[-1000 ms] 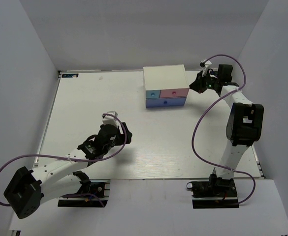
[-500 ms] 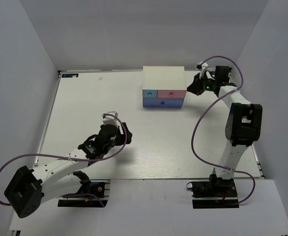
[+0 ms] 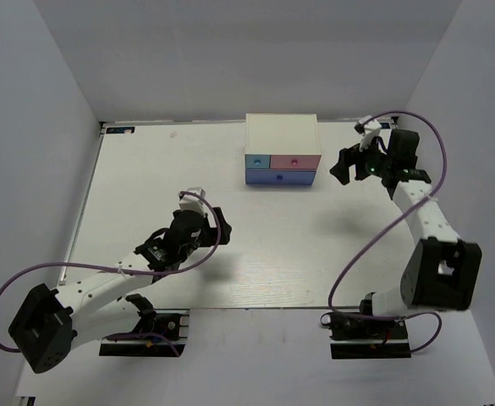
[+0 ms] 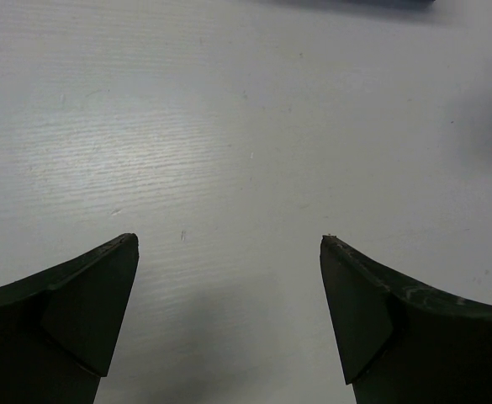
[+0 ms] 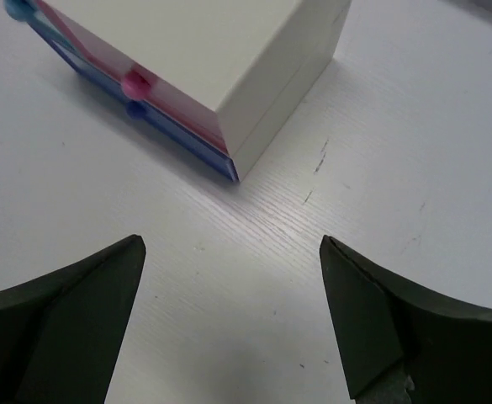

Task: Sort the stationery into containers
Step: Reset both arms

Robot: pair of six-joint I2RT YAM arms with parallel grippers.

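The containers are three drawers in a white cabinet (image 3: 282,135) at the back of the table: light blue (image 3: 256,159), pink (image 3: 295,160) and, below them, wide periwinkle (image 3: 282,177). All three fronts sit flush. No stationery shows in any view. My right gripper (image 3: 342,165) hovers just right of the cabinet, open and empty. In the right wrist view the cabinet's corner (image 5: 262,93) and the pink knob (image 5: 134,82) lie ahead of the right gripper (image 5: 229,244). My left gripper (image 3: 215,227) hangs over bare table at centre left; in the left wrist view this gripper (image 4: 229,244) is open and empty.
The white table (image 3: 145,186) is walled by grey panels on the left, back and right. A purple cable (image 3: 349,228) loops beside the right arm. A small dark tag (image 3: 120,129) sits at the back left corner.
The cabinet slid slightly left. My right gripper then drew back to the right, away from the cabinet's side, and its jaws opened. The left arm barely moved.
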